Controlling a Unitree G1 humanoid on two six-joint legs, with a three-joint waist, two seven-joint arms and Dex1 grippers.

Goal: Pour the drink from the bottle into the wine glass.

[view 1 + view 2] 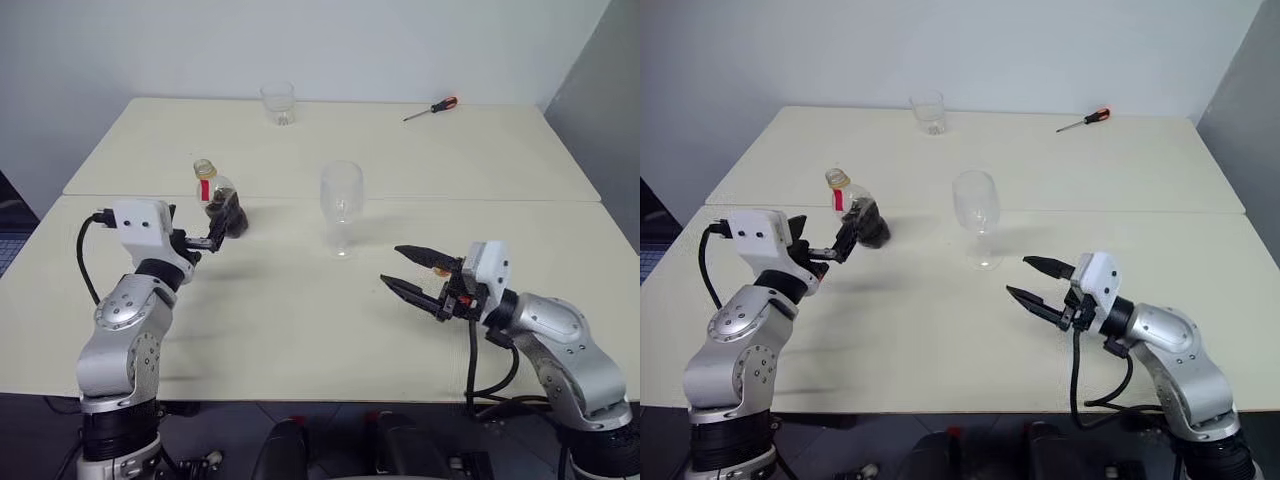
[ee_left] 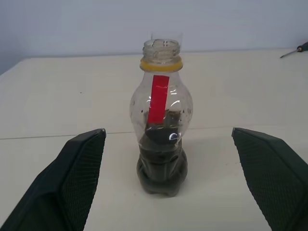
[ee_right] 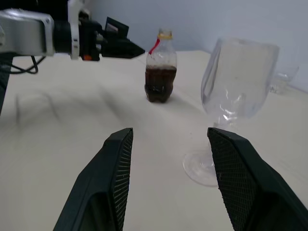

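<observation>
- The bottle (image 2: 161,115) is standing upright on the pale counter (image 1: 300,320), on the robot's left side, cap off, with a yellowish ring round the neck and a red strip down the front.
- The drink (image 3: 160,83), dark cola-looking stuff, only fills the lower part of the bottle; the upper part is clear.
- The left tool (image 1: 222,227) is level and right up at the bottle. In the left wrist view its two black fingers (image 2: 72,178) stand spread wide on either side, with counter showing between each one and the bottle, so it's open and not touching anything.
- The wine glass (image 1: 341,205) is upright near the middle of the counter, a bit to the right of the bottle and apart from it. The bowl looks empty as far as I can see.
- The right tool (image 1: 412,270) hangs over the counter on the robot's right, nearer to the robot than the glass, pointing toward the left. Its fingers are parted and there's nothing between them. In the right wrist view the foot of the glass sits just beyond the fingertips, not in contact.
- At the far edge of the counter there's a short clear tumbler (image 1: 279,103), well behind the bottle.
- There's also a screwdriver (image 1: 431,109) with a red and black handle lying at the far right, well away from everything else.
- The counter is really two tabletops pushed together, with a seam running across just behind the bottle and glass.
</observation>
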